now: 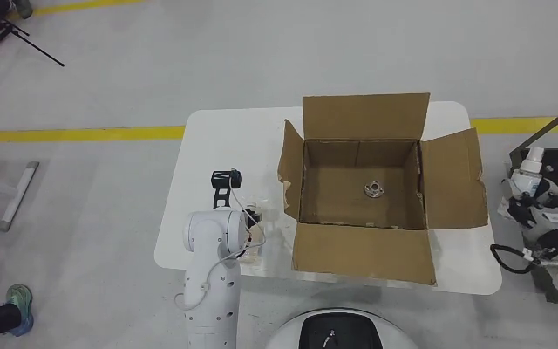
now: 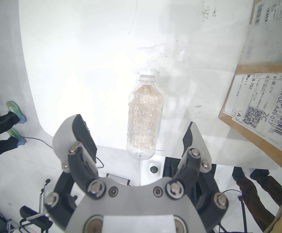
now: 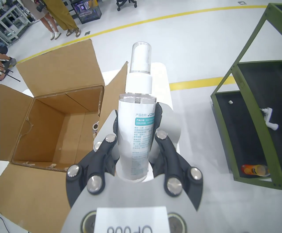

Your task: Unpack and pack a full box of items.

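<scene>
An open cardboard box [image 1: 364,249] is set on the right part of the white bench [image 1: 218,131] with its four flaps folded outward, and a small metal part [image 1: 372,188] is seen on its floor. The left arm [image 1: 214,262] is held over the bench's near left corner, beside the box. A spray bottle [image 1: 531,164] is gripped by the right tool [image 1: 526,185] past the bench's right edge.

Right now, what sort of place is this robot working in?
Probably an industrial robotics lab or test floor: a yellow line painted across a smooth pale floor, an open cardboard box on a white table, and a green metal rack alongside, with computer workstations in the background.
</scene>
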